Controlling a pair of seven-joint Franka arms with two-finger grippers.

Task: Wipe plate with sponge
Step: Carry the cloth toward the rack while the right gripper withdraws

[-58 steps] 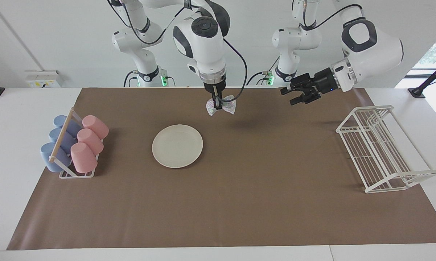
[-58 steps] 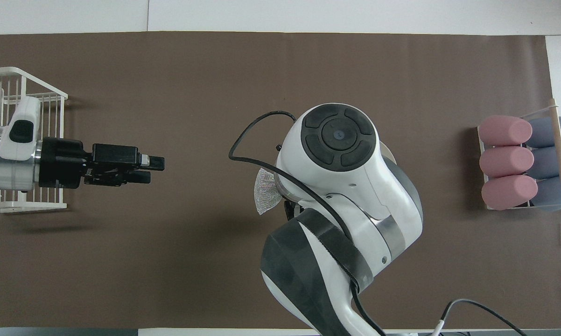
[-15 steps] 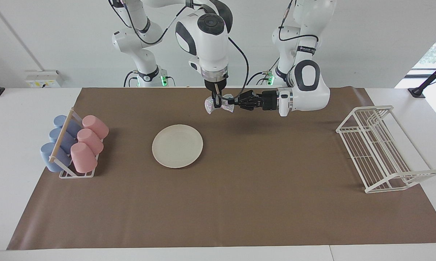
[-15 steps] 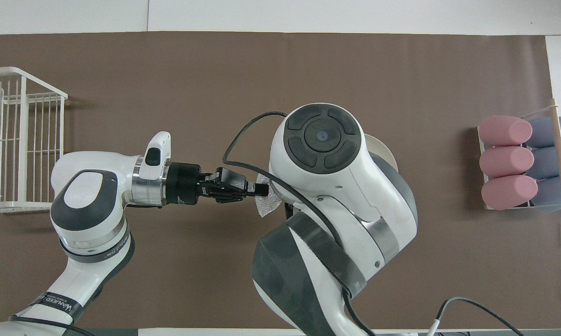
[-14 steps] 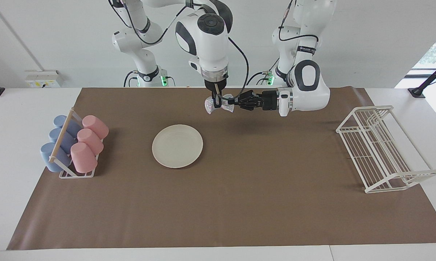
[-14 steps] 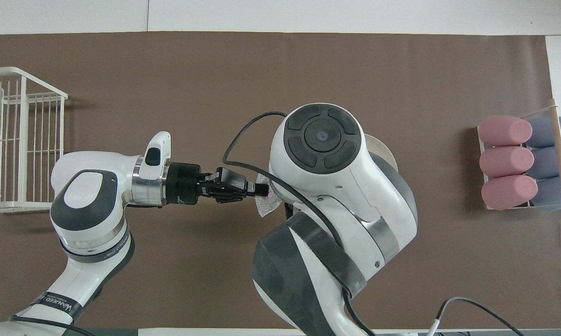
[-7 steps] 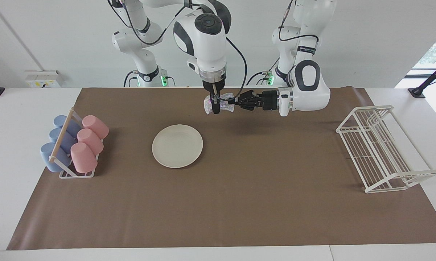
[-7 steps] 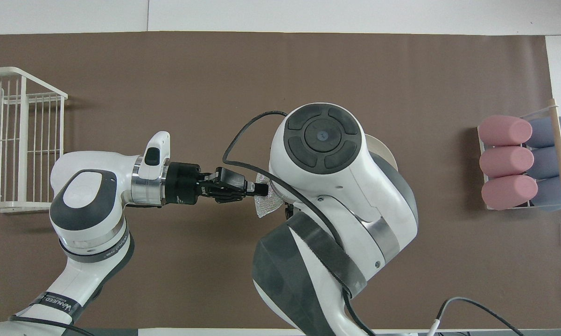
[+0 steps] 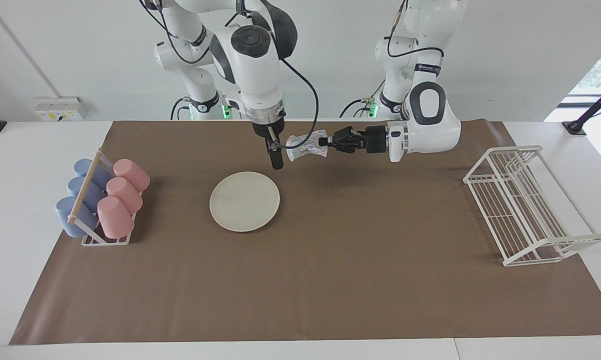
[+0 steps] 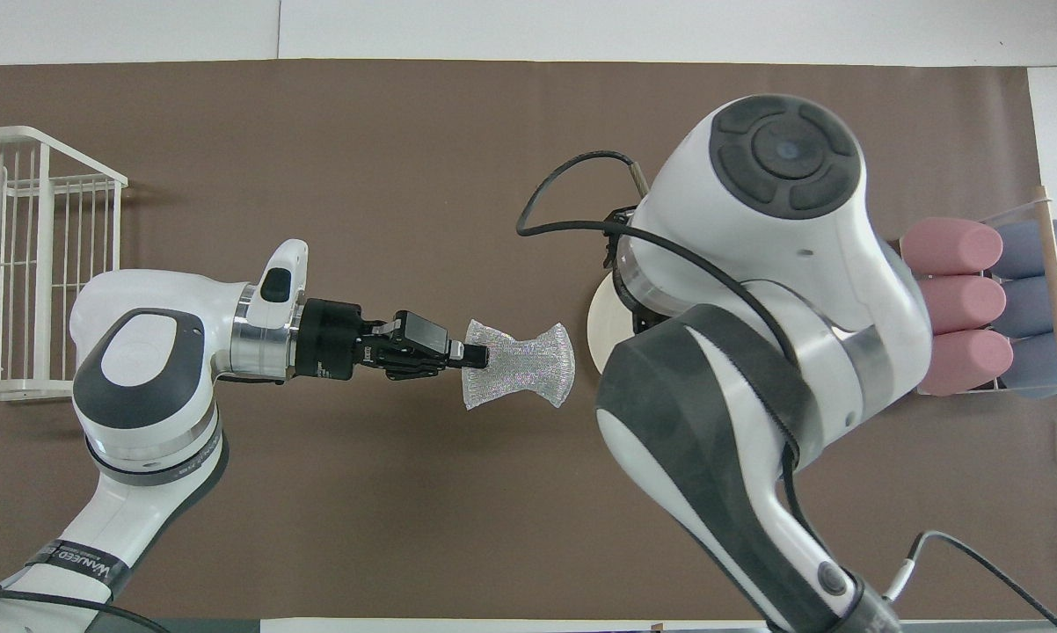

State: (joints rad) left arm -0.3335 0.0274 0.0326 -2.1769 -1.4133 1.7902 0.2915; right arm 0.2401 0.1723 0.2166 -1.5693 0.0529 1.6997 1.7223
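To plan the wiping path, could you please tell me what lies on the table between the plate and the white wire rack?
Only bare brown mat lies between the plate and the rack, as the facing view shows.

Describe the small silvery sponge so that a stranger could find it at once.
On the brown mat, look above the stretch between the round cream-white plate and the robots. There the left gripper, reaching in sideways, holds up a small silvery-grey sponge. It alone is shiny, wrinkly, bow-shaped and off the table.
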